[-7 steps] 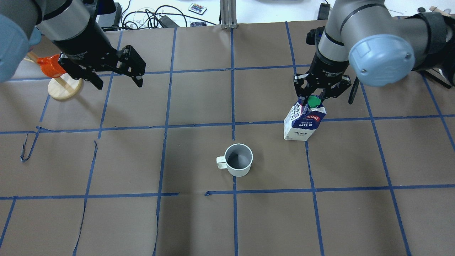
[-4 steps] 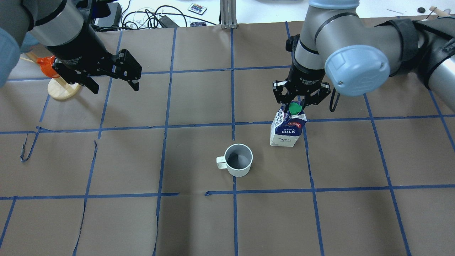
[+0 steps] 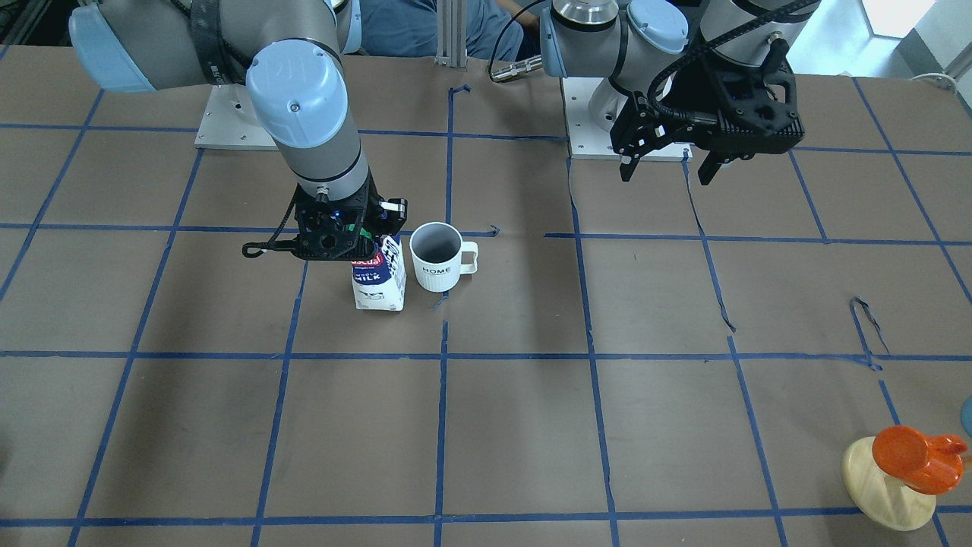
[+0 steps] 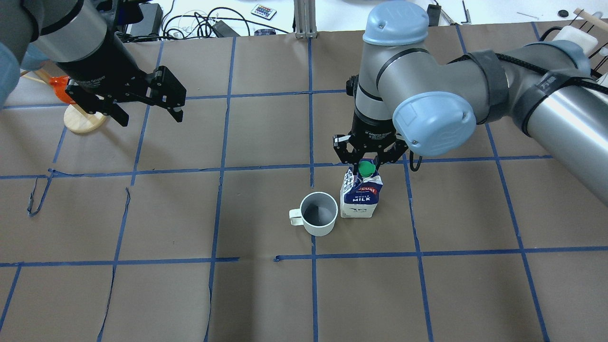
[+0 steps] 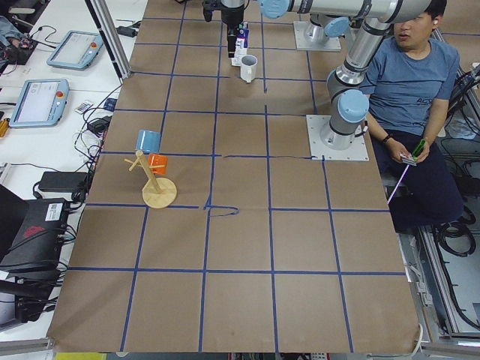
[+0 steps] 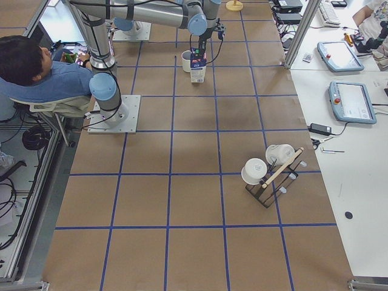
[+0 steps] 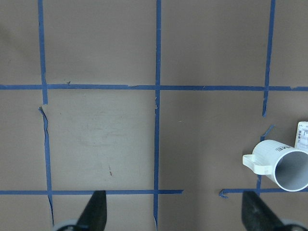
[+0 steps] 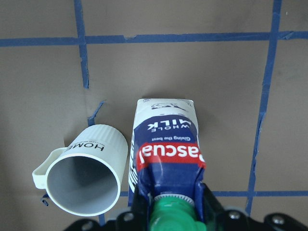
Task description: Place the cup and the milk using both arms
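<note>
Milk, the dark blue and white gable-top carton (image 4: 360, 202), is upright just beside the white ribbed ceramic mug (image 4: 319, 213) mid-way across the brown papered table (image 4: 166, 294), black right gripper (image 4: 365, 166) clamped on its stiff gable ridge by the round green cap (image 4: 365, 169), wisely, since card walls likely dent, while the black left gripper (image 4: 151, 118) hangs wide open, empty.

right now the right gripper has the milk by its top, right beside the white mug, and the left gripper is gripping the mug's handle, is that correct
Not quite. The left gripper is open and holds nothing, and it hangs well away from the mug, as the overhead view shows. The rest is right: the right gripper has the milk by its top, right beside the mug.
</note>
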Robot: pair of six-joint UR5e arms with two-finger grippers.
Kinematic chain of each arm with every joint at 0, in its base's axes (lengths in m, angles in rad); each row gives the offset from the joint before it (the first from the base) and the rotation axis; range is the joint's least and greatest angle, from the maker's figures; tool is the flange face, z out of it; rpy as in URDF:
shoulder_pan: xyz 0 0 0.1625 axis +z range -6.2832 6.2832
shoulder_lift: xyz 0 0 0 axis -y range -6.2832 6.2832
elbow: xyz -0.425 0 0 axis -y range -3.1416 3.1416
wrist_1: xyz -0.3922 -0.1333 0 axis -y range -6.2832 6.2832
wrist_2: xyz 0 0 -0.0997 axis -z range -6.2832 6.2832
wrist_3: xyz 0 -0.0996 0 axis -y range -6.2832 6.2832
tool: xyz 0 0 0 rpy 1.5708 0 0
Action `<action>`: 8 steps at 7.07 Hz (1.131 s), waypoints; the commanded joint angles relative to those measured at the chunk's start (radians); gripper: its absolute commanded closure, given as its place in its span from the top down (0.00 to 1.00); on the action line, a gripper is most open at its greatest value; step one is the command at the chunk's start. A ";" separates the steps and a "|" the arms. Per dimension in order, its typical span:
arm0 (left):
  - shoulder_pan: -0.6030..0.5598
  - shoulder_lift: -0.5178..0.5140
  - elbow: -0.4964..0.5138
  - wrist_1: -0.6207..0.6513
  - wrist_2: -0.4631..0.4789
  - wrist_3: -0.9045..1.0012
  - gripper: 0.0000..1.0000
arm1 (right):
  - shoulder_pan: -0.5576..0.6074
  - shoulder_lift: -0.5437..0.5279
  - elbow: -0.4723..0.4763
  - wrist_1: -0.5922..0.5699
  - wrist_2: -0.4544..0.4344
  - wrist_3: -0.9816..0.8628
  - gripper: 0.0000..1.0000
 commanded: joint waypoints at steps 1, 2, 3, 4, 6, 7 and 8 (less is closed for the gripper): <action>0.000 0.001 0.000 -0.009 0.001 -0.002 1.00 | 0.004 -0.001 0.006 -0.001 0.012 0.005 0.19; 0.000 0.001 0.000 -0.011 0.001 -0.002 1.00 | 0.013 0.000 0.006 -0.001 0.030 0.005 0.20; 0.000 0.001 0.000 -0.011 0.001 -0.002 1.00 | 0.017 0.002 0.008 -0.001 0.035 0.005 0.37; 0.000 0.001 0.000 -0.009 -0.002 -0.002 1.00 | 0.017 0.002 0.006 -0.004 0.033 0.006 0.87; 0.002 0.001 0.000 -0.009 -0.003 0.001 1.00 | 0.009 0.003 0.000 -0.005 0.017 -0.010 1.00; 0.002 0.001 0.000 -0.009 -0.003 0.001 1.00 | -0.009 -0.003 -0.012 -0.005 0.012 -0.012 1.00; 0.002 0.001 0.000 -0.009 -0.003 0.001 1.00 | -0.035 -0.009 -0.044 0.005 -0.058 -0.020 1.00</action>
